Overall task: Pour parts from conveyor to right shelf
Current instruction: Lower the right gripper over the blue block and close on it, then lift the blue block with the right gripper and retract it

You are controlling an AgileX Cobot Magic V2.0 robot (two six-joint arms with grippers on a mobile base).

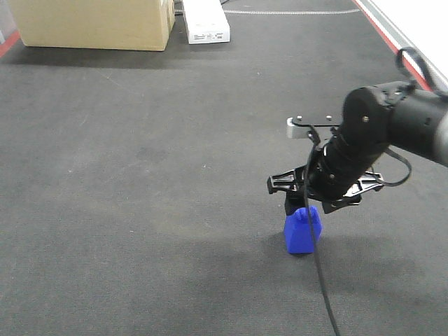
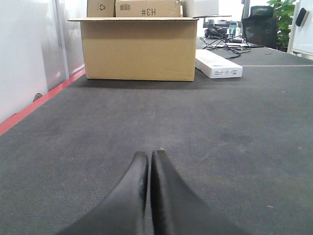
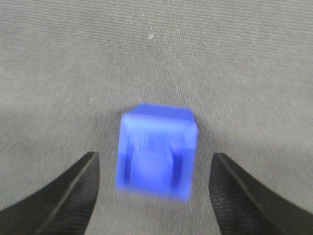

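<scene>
A small bright-blue block (image 1: 302, 229) with a stud on top stands on the dark grey conveyor matting (image 1: 140, 175). My right gripper (image 1: 305, 212) hovers directly over it, pointing down. In the right wrist view the block (image 3: 157, 152) sits between the two black fingertips, with the right gripper (image 3: 154, 171) open and a gap on each side of the block. My left gripper (image 2: 148, 159) is held well above the matting (image 2: 234, 147), shut with nothing between its fingers. The right shelf is out of view.
A large cardboard box (image 1: 91, 24) and a flat white box (image 1: 206, 21) stand at the far end of the belt, also seen as the cardboard box (image 2: 139, 48) and white box (image 2: 218, 64). Red strips (image 1: 392, 38) (image 2: 34, 105) line the belt's edges.
</scene>
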